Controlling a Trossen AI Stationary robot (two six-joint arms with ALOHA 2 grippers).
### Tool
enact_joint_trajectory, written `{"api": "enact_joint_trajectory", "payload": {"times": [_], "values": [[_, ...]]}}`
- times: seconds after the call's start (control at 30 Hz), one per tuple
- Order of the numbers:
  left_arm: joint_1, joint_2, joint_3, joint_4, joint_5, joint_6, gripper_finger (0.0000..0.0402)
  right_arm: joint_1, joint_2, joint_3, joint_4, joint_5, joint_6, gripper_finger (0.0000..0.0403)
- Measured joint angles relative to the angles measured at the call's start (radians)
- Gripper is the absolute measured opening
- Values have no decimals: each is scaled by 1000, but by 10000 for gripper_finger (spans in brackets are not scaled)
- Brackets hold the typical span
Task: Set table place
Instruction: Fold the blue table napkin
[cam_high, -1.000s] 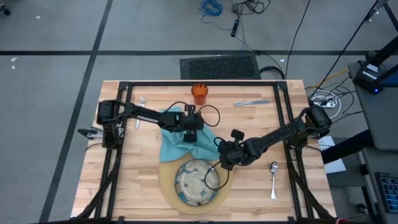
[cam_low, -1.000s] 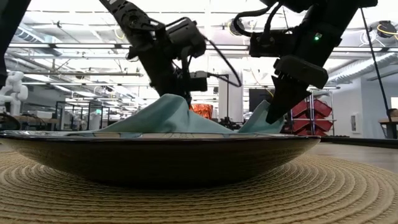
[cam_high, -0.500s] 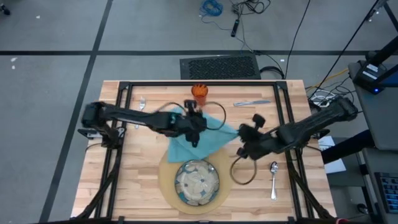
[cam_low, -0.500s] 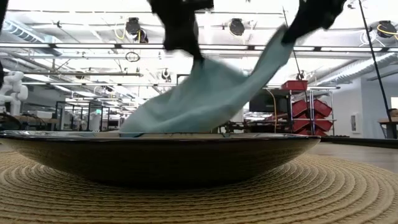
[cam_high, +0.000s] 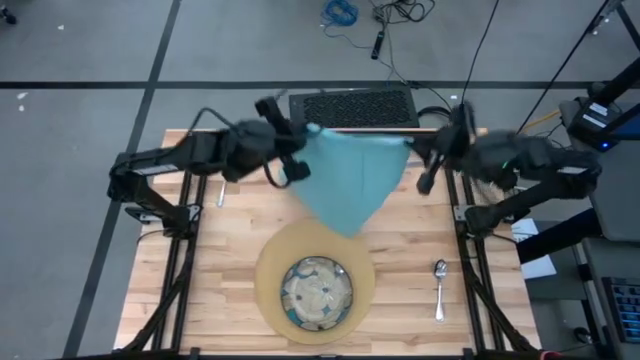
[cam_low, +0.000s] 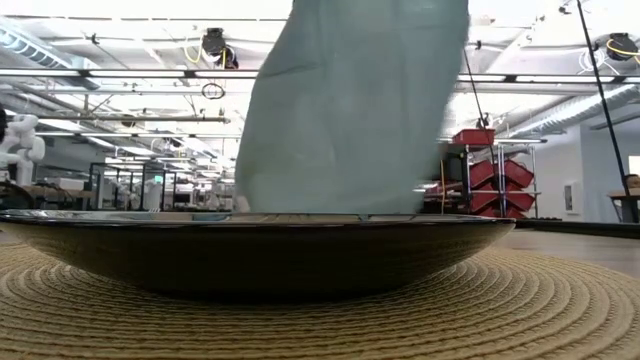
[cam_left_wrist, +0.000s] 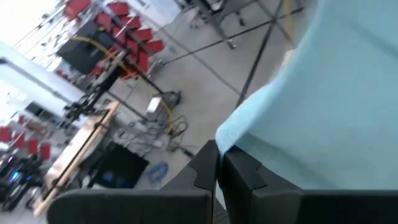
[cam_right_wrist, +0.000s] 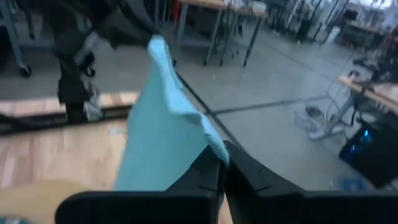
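The teal napkin (cam_high: 350, 175) hangs spread between my two grippers over the table's far half. My left gripper (cam_high: 302, 138) is shut on one upper corner and my right gripper (cam_high: 414, 148) on the other. In the low view the napkin (cam_low: 350, 110) drops like a curtain behind the dish (cam_low: 260, 245), whose rim hides the cloth's lower end; both grippers are above that picture. The blue-green dish (cam_high: 316, 293) rests on the round tan mat (cam_high: 268, 285) near the front edge. A spoon (cam_high: 439, 290) lies to the right of the mat. My left gripper pinches the napkin's upper left corner (cam_left_wrist: 229, 138) between its two shut fingers (cam_left_wrist: 205, 165), coming nearly level from the table's left. The cloth hangs down from there. My right gripper pinches the upper right corner (cam_right_wrist: 212, 144) between its two shut fingers (cam_right_wrist: 239, 165), coming nearly level from the table's right. The top edge between the grippers is drawn fairly straight.
Black frame rails run along the table's left (cam_high: 188, 235) and right (cam_high: 465, 240) sides under the arms. A fork (cam_high: 222, 192) lies at the far left. Beyond the far edge a black grate (cam_high: 353, 107) lies on the floor.
Both grippers have risen high, moved toward the far edge and drawn apart, staying shut. The napkin, bunched on the table behind the dish a second ago, has been lifted by two corners and now hangs spread out between them.
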Motion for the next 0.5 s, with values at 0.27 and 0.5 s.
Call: {"api": "enact_joint_trajectory", "payload": {"times": [0.27, 0.5], "values": [[59, 8, 29, -231, 136, -172, 0, -122, 126, 150, -190, -152, 56, 0], [-7, 18, 5, -334, 133, -214, 0, -108, 237, 122, -269, -90, 126, 0]]}}
